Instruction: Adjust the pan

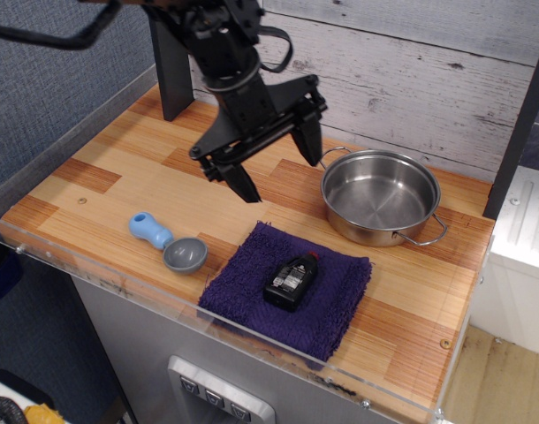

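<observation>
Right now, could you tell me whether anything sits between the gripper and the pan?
Nothing visible does. The open gripper hangs just left of the pan, with only bare counter between them.

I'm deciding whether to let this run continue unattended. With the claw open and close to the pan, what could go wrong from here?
1. The claw hangs open beside the pan, near its rear wire handle; a finger could snag it and jerk the pan.
2. The pan sits near the counter's right rear corner, so a hard push might slide it against the dark post there.
</observation>
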`<action>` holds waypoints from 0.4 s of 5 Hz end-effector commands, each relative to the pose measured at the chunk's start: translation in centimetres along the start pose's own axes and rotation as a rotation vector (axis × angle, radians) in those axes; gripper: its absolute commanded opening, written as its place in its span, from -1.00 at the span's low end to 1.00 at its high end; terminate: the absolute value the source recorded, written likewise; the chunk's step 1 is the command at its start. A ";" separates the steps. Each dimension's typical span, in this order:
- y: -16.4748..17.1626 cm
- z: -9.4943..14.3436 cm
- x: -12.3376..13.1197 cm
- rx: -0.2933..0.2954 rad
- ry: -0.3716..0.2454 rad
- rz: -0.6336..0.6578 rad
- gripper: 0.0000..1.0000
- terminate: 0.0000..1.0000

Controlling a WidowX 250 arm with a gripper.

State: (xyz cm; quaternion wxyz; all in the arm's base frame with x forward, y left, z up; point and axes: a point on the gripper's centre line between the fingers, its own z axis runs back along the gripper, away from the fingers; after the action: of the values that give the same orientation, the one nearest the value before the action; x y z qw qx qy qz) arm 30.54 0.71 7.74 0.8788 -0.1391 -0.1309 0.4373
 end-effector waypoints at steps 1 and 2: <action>-1.8 -1.4 -0.3 0.014 -0.004 -0.120 1.00 -1.00; -2.3 -2.8 -0.5 0.023 0.019 -0.143 1.00 -1.00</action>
State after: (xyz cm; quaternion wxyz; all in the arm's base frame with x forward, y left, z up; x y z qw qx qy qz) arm 32.66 -1.31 4.53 0.9128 -0.1143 -0.1052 0.3777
